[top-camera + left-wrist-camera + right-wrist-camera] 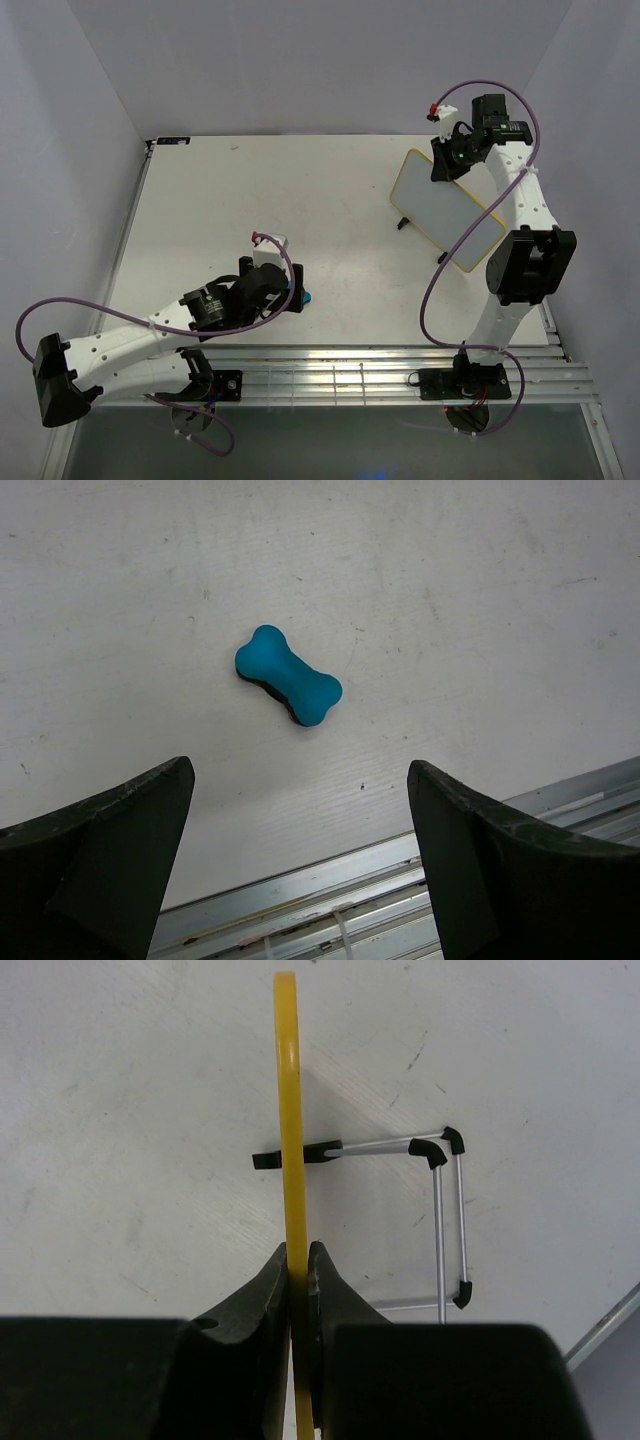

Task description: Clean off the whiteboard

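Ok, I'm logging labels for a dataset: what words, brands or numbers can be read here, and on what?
None can be read.
The whiteboard looks blank from above.
The eraser bears no mark.
Nothing else shows legible text.

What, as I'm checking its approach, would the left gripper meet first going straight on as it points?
Likely the teal eraser, lying centred ahead of the open left gripper; depth unclear, possibly bare table first.

Lab cell, white walls (pixel 320 60), alu base rail (pixel 340 378)
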You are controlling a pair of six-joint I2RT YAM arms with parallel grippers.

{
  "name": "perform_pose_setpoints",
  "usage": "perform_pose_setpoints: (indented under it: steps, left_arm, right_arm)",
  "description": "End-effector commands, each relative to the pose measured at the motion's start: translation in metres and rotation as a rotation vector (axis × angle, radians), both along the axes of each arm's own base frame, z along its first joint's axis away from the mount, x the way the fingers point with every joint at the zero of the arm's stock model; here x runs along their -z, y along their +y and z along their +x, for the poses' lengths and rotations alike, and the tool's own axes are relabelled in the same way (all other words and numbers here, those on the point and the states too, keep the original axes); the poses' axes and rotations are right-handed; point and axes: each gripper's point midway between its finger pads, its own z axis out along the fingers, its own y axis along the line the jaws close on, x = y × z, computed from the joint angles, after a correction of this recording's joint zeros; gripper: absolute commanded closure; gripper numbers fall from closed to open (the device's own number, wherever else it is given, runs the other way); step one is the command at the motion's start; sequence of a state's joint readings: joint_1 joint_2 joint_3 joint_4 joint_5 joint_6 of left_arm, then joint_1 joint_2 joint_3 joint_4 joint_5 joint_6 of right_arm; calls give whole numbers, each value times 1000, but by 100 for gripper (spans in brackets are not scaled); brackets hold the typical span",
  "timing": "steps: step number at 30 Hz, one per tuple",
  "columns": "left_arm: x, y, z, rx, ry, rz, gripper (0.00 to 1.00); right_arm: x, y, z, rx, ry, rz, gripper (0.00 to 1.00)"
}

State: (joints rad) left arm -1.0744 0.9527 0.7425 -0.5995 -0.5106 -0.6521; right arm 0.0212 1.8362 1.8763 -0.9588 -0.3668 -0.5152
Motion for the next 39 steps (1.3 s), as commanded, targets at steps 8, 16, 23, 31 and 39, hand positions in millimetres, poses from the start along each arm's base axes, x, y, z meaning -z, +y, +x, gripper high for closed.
perform_pose_setpoints:
  steps: [8, 16, 23, 31, 39]
  left_arm:
    - [6, 12, 1, -44, -15, 1, 2]
    - [3, 12, 1, -38, -21, -7, 2]
    - [2, 12, -2, -25, -19, -27, 2]
    - [4, 11, -4, -16, -9, -24, 2]
    - [4, 10, -4, -9, -8, -27, 2]
  right_arm:
    - [24, -16, 23, 93, 57, -52, 88]
    - [23, -23, 42, 149, 30, -71, 65]
    - [38, -44, 58, 234, 22, -163, 54]
    - [45, -57, 67, 274, 17, -226, 40]
    - [42, -70, 65, 300, 7, -284, 20]
